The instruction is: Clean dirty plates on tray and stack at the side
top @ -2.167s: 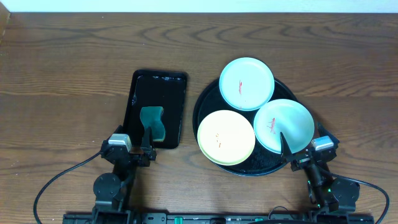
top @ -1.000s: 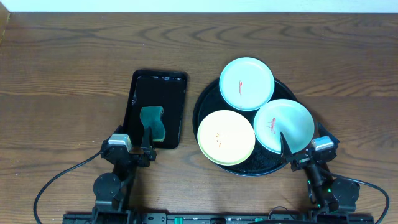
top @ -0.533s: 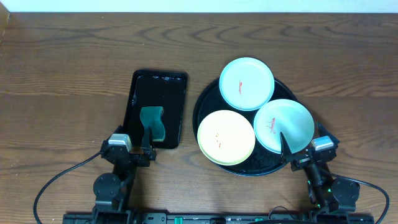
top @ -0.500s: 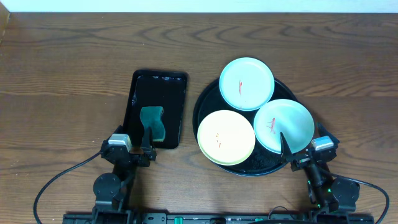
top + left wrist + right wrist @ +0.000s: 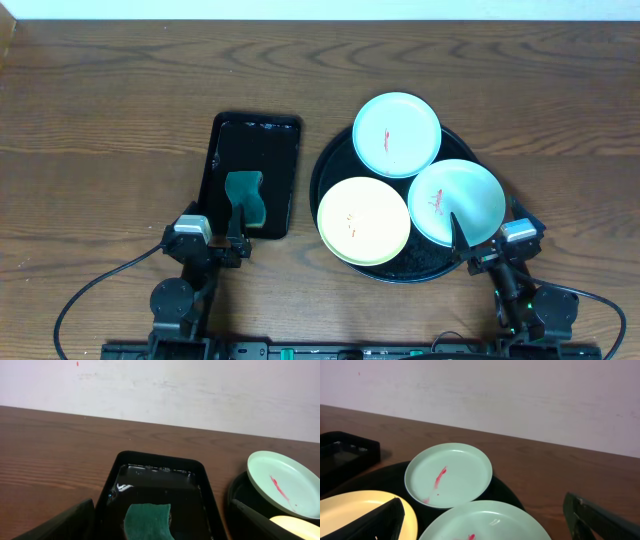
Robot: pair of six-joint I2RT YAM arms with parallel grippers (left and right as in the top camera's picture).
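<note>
Three plates lie on the round black tray (image 5: 333,165): a mint plate (image 5: 396,134) at the back with a red smear, a mint plate (image 5: 456,202) at the right with a red smear, and a yellow plate (image 5: 363,220) at the front left with faint marks. My left gripper (image 5: 238,222) is open at the near end of the rectangular tray, over a green sponge (image 5: 245,196). My right gripper (image 5: 484,235) is open and empty at the near edge of the right mint plate. The right wrist view shows the back mint plate (image 5: 448,475), the near mint plate (image 5: 485,522) and the yellow plate (image 5: 350,512).
A small rectangular black tray (image 5: 250,172) with a wet bottom stands left of the round tray and holds the green sponge (image 5: 149,521). Bare wooden table (image 5: 100,130) lies to the left, behind and right. A pale wall stands behind the table.
</note>
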